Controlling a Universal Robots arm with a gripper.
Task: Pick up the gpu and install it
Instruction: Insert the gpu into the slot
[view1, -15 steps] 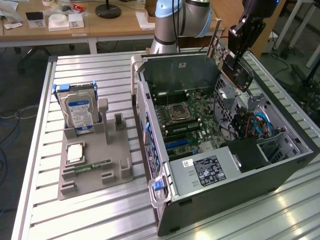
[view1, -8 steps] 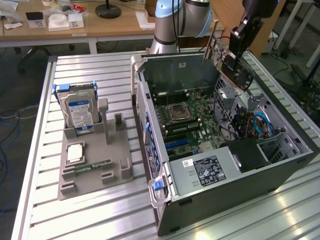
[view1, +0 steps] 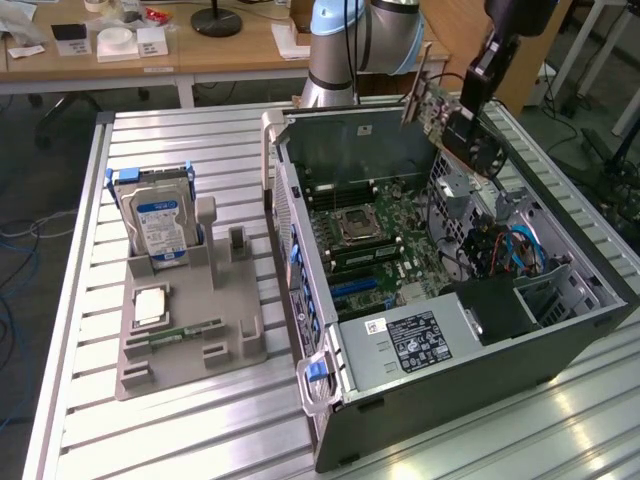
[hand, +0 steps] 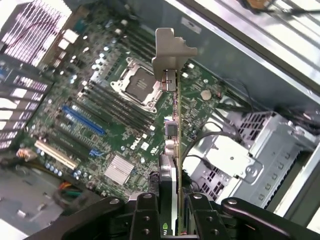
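Claw (hand: 172, 212) is clamped on the card (hand: 173, 150), one finger on each face, gripping the end opposite the metal bracket (hand: 170, 52). In the exterior view the claw (view1: 468, 112) holds the card (view1: 455, 125) tilted in the air above the far corner of the open computer case (view1: 560, 330), clear of the rim and touching nothing else. So the step in hand is, I'd say, the carry over the case toward the board (hand: 125, 115). To do it well, the grip wants to stay firm and square – a thin card held by one end will likely swing or twist w/ any jerk, so slow moves. The long blue slot (hand: 82, 120) beside the chip socket (hand: 140, 85) looks the likely seat, though I can't confirm that from here. The card's lower edge seems angled off that slot's line, so it prob. needs turning to run parallel and level before any descent. The bracket end should face the case wall w/ the slot openings. Watch the loose cables and metal drive cage (hand: 235, 155) just beside the card – easy to snag. Well apart on the table, the gray holder (view1: 190, 350) carries the hard drive (view1: 160, 225), not part of this job.
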